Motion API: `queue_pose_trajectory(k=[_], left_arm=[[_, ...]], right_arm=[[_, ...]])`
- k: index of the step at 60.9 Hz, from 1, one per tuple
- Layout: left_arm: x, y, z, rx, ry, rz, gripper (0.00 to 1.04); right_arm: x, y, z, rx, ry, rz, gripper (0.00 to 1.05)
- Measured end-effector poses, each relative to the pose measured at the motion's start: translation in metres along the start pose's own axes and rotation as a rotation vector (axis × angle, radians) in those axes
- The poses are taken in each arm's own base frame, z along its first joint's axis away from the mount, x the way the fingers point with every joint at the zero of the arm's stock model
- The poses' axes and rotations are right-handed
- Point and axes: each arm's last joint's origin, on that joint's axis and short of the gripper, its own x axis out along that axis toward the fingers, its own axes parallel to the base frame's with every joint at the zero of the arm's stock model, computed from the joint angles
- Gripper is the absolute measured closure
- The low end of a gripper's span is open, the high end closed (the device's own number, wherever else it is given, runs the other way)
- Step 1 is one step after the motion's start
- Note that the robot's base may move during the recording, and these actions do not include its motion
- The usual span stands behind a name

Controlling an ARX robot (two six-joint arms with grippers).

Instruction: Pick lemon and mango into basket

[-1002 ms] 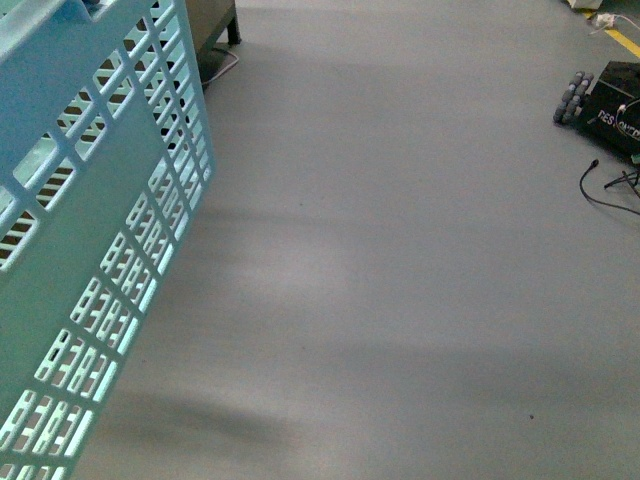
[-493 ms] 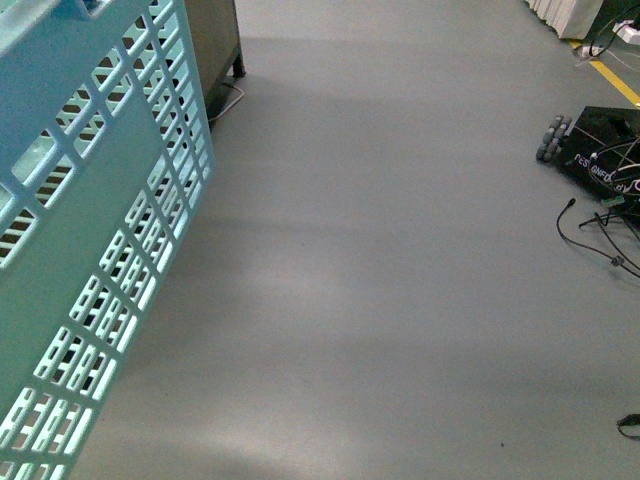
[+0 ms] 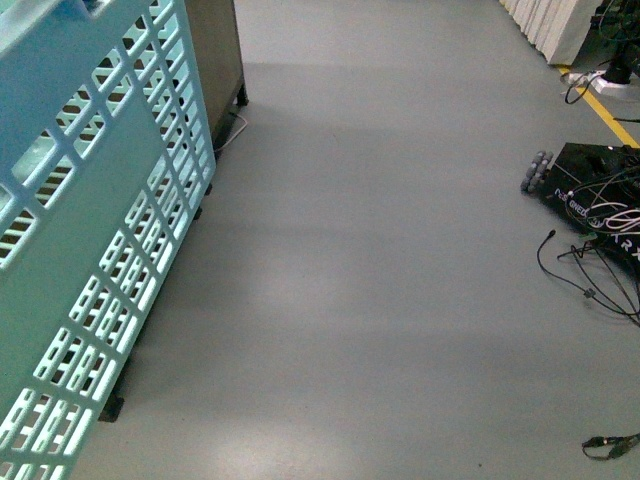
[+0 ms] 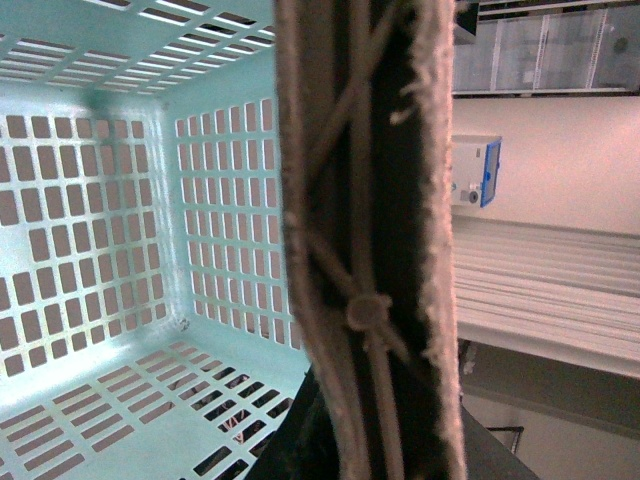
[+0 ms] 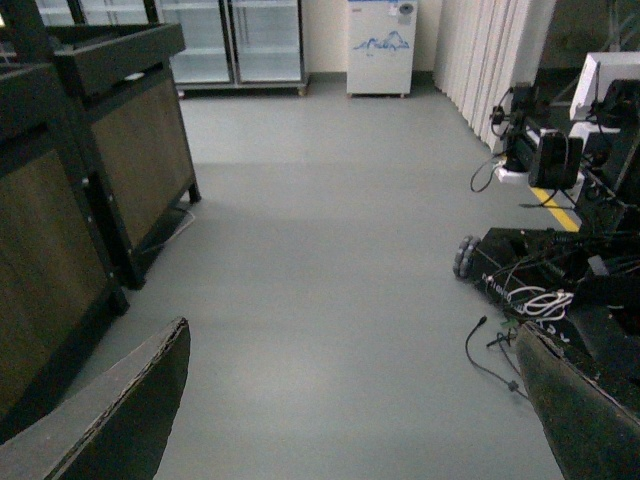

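A bare grey floor [image 3: 380,280] is stretching away. A black wheeled platform [image 3: 590,185] is sitting off to the right, loose cables [image 3: 585,275] trailing beside it. Dark wooden stands [image 5: 140,130] are lining the left, and glass-door fridges [image 5: 235,40] are standing along the far wall.

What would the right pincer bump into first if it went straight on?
Nothing close: the right pincer points along open grey floor. It would probably meet the floor first, though depth is unclear.
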Motion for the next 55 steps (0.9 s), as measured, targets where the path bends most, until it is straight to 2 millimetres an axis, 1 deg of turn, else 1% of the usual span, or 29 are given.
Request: queue_pose_trajectory(k=[55], left_arm=[[-0.0003, -0.0005, 0.0000, 0.000, 0.000, -0.002, 1.00]], right_arm=[[0.0000, 0.0000, 0.0000, 0.000, 0.000, 0.000, 0.09]])
